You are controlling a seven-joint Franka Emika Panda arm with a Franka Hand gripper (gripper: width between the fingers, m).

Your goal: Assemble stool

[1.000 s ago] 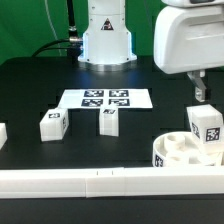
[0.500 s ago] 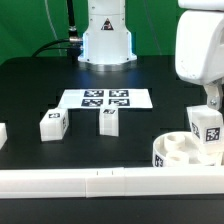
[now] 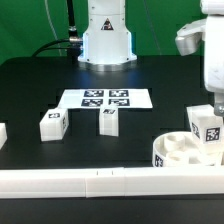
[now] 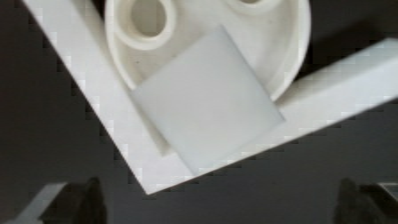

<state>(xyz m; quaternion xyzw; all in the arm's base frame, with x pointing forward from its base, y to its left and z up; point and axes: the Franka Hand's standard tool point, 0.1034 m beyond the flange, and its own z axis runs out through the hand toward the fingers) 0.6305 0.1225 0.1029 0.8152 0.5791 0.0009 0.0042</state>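
Observation:
The round white seat [image 3: 176,150] lies in the front corner on the exterior view's right, sockets up. One tagged leg [image 3: 206,130] stands upright in it. Two more legs [image 3: 52,125] [image 3: 110,121] stand on the black table in front of the marker board, and another shows at the left edge [image 3: 2,133]. My gripper [image 3: 220,102] hangs above the seated leg at the frame's right edge, mostly cut off. In the wrist view the seat [image 4: 267,40] and the leg's top [image 4: 210,100] lie below my gripper [image 4: 228,205]. Its dark fingers [image 4: 71,205] stand wide apart, holding nothing.
The marker board [image 3: 105,99] lies flat mid-table. A long white rail [image 3: 90,182] runs along the front edge, and in the wrist view the rails [image 4: 93,110] meet in a corner round the seat. The arm's white base [image 3: 107,40] stands at the back.
The arm has moved toward the exterior view's right, over the seated leg, and is now partly out of frame. The stool parts have not moved.

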